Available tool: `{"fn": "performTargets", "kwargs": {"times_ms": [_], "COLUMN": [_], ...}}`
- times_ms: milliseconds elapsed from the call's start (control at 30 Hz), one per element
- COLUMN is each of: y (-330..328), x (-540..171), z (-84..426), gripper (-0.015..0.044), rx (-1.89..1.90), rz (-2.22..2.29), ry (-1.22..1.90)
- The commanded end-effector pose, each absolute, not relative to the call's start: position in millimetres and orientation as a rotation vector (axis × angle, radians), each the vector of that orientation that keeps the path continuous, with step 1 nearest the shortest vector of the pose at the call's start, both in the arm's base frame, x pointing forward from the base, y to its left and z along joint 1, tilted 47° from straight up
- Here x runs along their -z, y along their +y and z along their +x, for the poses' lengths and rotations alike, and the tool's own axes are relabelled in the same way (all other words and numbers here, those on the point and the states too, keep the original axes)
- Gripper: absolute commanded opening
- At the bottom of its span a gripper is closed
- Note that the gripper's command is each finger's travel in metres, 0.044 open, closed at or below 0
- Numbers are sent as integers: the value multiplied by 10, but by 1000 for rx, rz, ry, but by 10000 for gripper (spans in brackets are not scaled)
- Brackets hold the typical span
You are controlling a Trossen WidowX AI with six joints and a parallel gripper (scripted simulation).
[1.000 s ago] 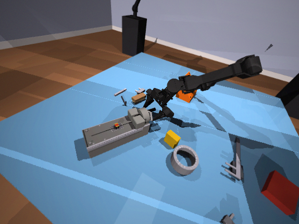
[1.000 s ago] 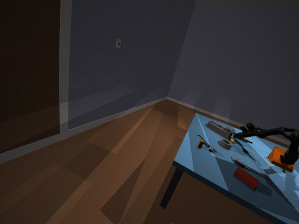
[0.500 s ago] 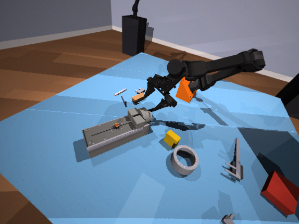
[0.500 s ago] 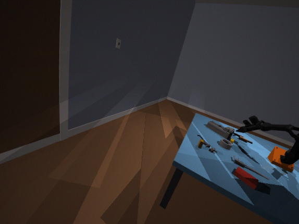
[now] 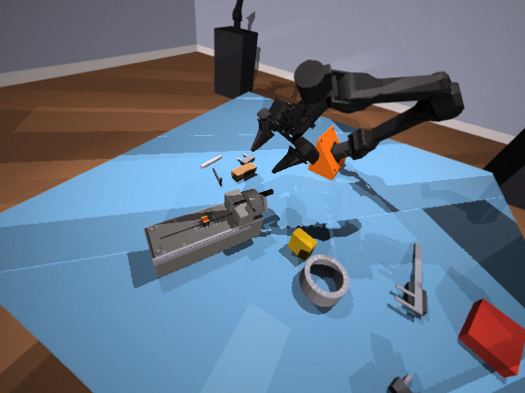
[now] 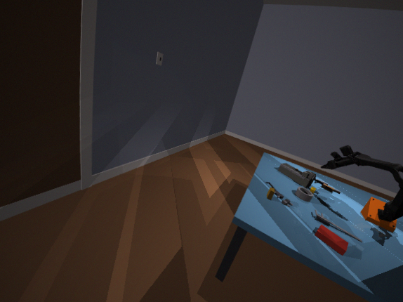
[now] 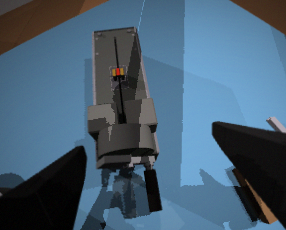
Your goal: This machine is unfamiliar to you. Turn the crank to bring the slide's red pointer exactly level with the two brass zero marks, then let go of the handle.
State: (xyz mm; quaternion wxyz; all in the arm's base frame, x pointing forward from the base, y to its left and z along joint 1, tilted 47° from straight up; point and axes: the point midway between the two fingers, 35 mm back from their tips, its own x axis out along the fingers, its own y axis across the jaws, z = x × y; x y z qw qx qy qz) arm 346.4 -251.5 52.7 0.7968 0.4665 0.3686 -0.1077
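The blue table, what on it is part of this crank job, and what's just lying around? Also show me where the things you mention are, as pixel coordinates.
Part of the job:
- grey machine (image 5: 206,242) (image 6: 293,175) (image 7: 104,65)
- black crank handle (image 5: 266,193) (image 7: 153,190)
- red pointer (image 5: 204,219) (image 7: 118,72)
- gripper (image 5: 262,161) (image 7: 150,139)

Just lying about:
- grey ring (image 5: 307,288) (image 6: 304,198)
- red block (image 5: 491,338) (image 6: 331,240)
- small yellow block (image 5: 301,243) (image 6: 313,189)
- wooden-coloured block (image 5: 244,171) (image 7: 256,200)

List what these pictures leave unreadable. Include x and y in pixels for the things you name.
- Exact pointer (image 5: 205,219) (image 7: 118,72) level with the brass marks: too small in the top and wrist views.
- Machine's slot and pointer: too small and dark in the exterior view.
- Dark item (image 5: 400,385): cut off by the top view's lower edge.
- Arm's elbow: past the exterior view's right edge.
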Motion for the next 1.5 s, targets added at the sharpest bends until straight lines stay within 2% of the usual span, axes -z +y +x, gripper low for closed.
{"fn": "performTargets", "kwargs": {"times_ms": [0, 900, 1467], "y": [-2595, -3048, -2724], "x": [-526, -254, 79], "z": [3582, 4421, 4514], "gripper": [440, 440, 440], "rx": [190, -115, -118], "rz": [985, 851, 851], "ry": [788, 729, 728]}}
